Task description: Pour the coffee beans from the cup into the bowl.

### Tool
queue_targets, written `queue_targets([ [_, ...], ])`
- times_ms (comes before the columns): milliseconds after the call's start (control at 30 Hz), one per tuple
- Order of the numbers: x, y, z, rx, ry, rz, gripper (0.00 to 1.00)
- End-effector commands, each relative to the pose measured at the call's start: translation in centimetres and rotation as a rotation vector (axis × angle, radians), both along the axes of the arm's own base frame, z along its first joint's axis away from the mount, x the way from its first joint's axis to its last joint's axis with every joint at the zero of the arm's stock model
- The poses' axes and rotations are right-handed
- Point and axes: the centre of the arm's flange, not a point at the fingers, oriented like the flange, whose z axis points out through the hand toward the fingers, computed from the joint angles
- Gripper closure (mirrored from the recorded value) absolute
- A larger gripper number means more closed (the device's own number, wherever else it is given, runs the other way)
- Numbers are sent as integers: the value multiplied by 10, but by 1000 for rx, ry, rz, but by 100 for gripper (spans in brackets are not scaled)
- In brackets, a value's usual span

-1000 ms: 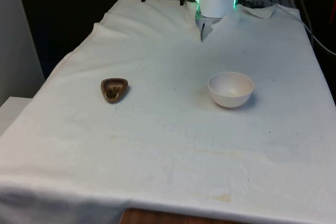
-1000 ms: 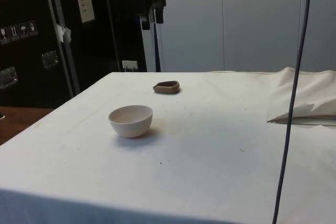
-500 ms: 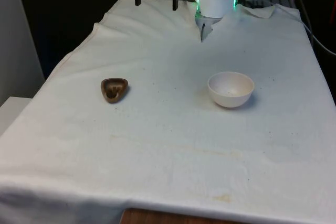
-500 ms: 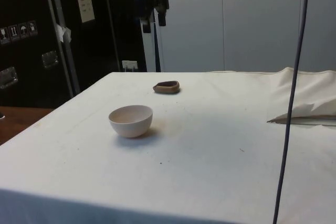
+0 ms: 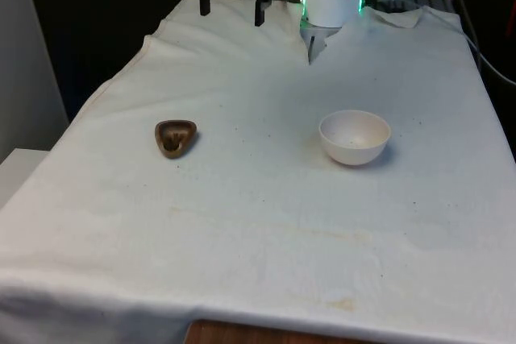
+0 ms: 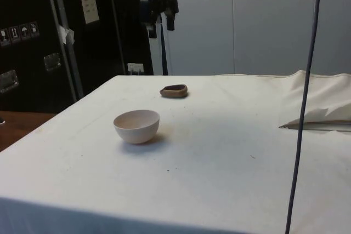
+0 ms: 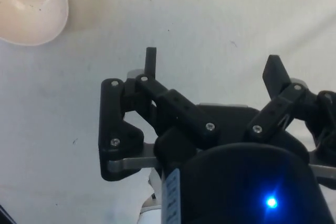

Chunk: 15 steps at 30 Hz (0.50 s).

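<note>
Tool, spread wide and empty, hangs high over the bench's far end; the brown cup lies below, nearer the front view's left

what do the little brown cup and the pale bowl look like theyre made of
The brown cup looks like wood or dark glazed ceramic: mottled brown, irregular rounded-triangle rim, dull surface; the look leaves it open. The bowl looks like matte ceramic or plastic: even pinkish-white, smooth, thin rim, only a soft sheen. Both sit on the white cloth, woven fabric with creases and faint stains.
</note>
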Motion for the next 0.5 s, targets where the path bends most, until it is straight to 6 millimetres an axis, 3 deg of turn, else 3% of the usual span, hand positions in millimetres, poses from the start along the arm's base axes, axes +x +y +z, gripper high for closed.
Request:
queue_targets([
  [0, 0, -2, -1, -12, -8, -13, 0],
  [467, 2, -10, -13, -22, -12, -88, 0],
])
